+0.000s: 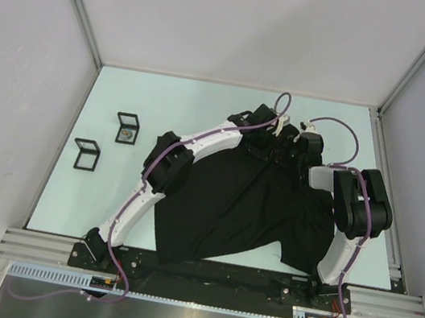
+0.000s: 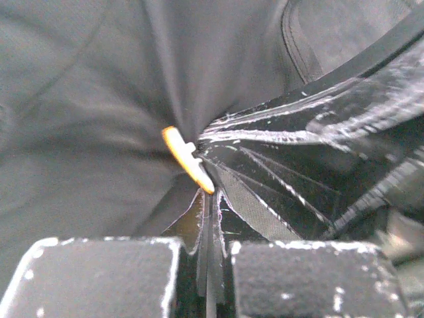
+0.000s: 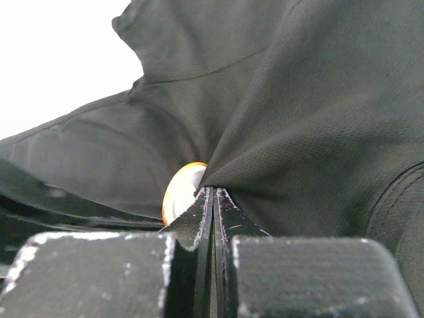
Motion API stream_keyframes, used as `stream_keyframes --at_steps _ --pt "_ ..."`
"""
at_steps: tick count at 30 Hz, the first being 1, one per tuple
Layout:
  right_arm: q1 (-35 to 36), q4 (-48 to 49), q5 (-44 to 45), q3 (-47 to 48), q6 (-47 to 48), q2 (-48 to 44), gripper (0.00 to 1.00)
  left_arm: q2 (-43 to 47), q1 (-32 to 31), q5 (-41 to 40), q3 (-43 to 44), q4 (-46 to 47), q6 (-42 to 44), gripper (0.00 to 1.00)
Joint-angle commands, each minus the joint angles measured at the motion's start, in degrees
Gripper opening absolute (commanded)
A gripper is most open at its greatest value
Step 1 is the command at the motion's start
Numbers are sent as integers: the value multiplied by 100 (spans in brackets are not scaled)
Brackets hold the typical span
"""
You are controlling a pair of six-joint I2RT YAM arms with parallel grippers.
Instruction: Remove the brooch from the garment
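Observation:
The black T-shirt garment (image 1: 245, 205) lies spread on the table, with both grippers at its far edge. The brooch (image 2: 187, 158) is a small disc with an orange rim, seen edge-on in the left wrist view. In the right wrist view its pale face (image 3: 181, 192) peeks out from bunched cloth (image 3: 298, 132). My left gripper (image 2: 211, 196) is shut, its tips at the brooch's lower rim. My right gripper (image 3: 213, 190) is shut on a pinch of cloth right beside the brooch, and the fabric fans out from it. Its scratched black fingers (image 2: 298, 165) cross the left wrist view. The brooch is hidden in the top view.
Two small black-framed open boxes (image 1: 127, 128) (image 1: 85, 154) stand on the pale table at the left. The left arm (image 1: 166, 168) arches over the shirt's left side, and the right arm (image 1: 360, 204) stands by its right edge. Grey walls enclose the table.

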State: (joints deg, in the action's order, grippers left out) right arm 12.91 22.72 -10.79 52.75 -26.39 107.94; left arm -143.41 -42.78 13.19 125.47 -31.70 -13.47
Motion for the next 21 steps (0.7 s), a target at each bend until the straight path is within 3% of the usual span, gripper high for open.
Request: stream_keyframes --at_steps 1,6,10,14,16,17,21 --pt "379 497 -538 209 134 -502 0 -284 -186 140 21 103 29 0" --pt "441 453 -697 200 187 -546 0 -240 -186 114 -14 138 12 0" --pt "423 146 -313 200 56 -546 0 -170 -178 17 -66 164 20 0" --pt "231 -39 -38 157 -120 -555 0 338 -178 70 -740 568 12 0" --pt "177 -197 181 165 -278 -529 0 568 -169 17 -1014 814 -15 9" --pt "151 -250 252 148 -348 -511 1 682 -143 -18 -1294 902 -41 21" --pt "19 -619 551 121 -647 -467 1 1253 -72 -106 -1806 1324 -147 43"
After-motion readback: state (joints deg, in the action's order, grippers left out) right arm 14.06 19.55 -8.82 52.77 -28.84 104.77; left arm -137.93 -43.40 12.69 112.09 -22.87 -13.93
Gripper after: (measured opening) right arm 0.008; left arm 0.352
